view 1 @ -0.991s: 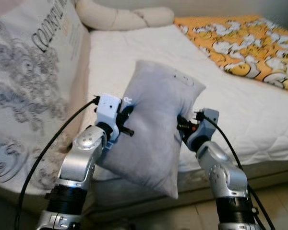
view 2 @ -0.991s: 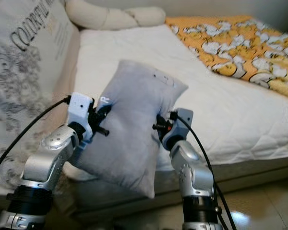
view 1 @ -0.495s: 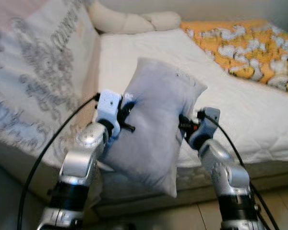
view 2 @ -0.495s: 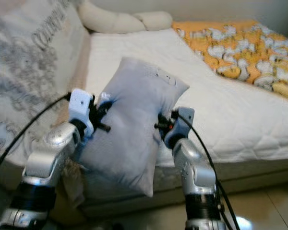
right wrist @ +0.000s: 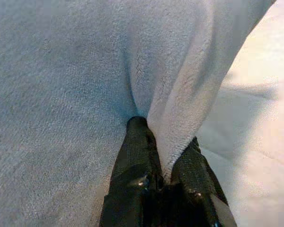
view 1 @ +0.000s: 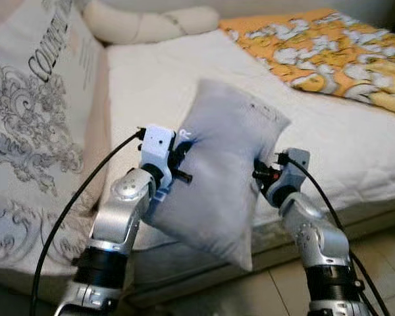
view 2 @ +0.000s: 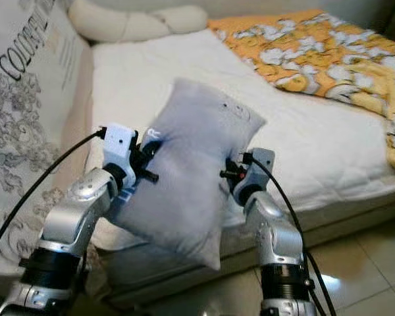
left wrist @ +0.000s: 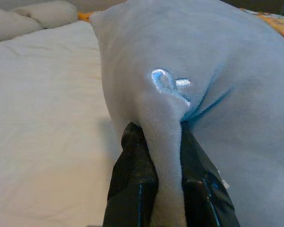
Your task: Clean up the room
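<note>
Over near edge of bed (view 1: 355,141), one grey pillow (view 1: 227,171) held in air between two grippers. Left gripper (left wrist: 157,156) and right gripper (right wrist: 162,156) each pinch fold of fabric tight. Best carry level, release both together over mattress. One orange blanket (view 1: 316,43) far right, one patterned cushion (view 1: 33,112) left.

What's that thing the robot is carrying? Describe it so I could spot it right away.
Start at the bed with the white mattress. In front of its near edge, both grippers pinch a pale grey-blue pillow in the air, left gripper and right gripper on opposite sides. Unlike the long cream cushion and orange blanket, it is white-lettered, plush and off the bed.
</note>
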{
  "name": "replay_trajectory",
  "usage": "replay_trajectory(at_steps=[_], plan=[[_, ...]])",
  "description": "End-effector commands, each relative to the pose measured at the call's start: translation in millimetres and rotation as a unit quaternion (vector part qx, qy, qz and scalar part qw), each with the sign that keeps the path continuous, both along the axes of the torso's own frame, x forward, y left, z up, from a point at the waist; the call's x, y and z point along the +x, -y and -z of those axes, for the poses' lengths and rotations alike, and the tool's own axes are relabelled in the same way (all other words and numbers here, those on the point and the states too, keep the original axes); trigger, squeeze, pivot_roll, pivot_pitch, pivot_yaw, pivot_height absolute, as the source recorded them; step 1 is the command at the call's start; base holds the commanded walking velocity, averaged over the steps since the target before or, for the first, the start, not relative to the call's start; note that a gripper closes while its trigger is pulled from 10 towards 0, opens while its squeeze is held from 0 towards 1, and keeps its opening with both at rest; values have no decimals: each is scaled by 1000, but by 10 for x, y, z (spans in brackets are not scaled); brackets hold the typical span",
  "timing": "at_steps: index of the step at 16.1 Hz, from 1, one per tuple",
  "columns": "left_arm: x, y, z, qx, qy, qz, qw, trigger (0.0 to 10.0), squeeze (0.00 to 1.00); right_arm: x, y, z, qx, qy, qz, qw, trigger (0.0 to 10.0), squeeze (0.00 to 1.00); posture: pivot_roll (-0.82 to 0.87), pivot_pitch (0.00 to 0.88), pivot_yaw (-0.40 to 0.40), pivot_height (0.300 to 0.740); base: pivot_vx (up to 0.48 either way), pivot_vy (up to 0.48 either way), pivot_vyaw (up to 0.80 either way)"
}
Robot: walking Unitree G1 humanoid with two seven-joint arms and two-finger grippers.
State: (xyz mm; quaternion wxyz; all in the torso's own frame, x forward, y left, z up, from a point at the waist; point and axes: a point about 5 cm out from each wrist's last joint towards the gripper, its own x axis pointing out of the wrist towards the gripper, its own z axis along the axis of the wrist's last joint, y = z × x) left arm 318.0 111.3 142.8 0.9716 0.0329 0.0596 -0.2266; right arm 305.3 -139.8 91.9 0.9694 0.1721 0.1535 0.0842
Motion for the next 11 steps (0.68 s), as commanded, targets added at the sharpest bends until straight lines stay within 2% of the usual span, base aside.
replay_trajectory(at_steps=[1, 3, 7, 9, 11], plan=[[60, -146, -106, 4, 26, -29, 999, 10000, 0, 45, -54, -78, -3, 15, -7, 1000, 10000, 0, -11, 0, 26, 740, 334, 0, 0], [63, -142, -108, 3, 26, -30, 999, 10000, 0, 54, -48, -83, -12, 16, -12, 1000, 10000, 0, -12, 0, 25, 740, 334, 0, 0], [72, -143, -108, 4, 28, -36, 999, 10000, 0, 123, 26, -87, -18, 12, 9, 1000, 10000, 0, -5, 0, 15, 740, 336, 0, 713], [77, -133, -110, 12, 31, -36, 999, 10000, 0, 148, 58, -92, -25, 13, 12, 1000, 10000, 0, -3, 0, 11, 740, 0, 0, 0], [120, -131, -108, 46, 36, -33, 998, 10000, 0, 157, 73, -75, -20, 7, 10, 1000, 10000, 0, -2, 0, 8, 740, 0, 0, 0]])
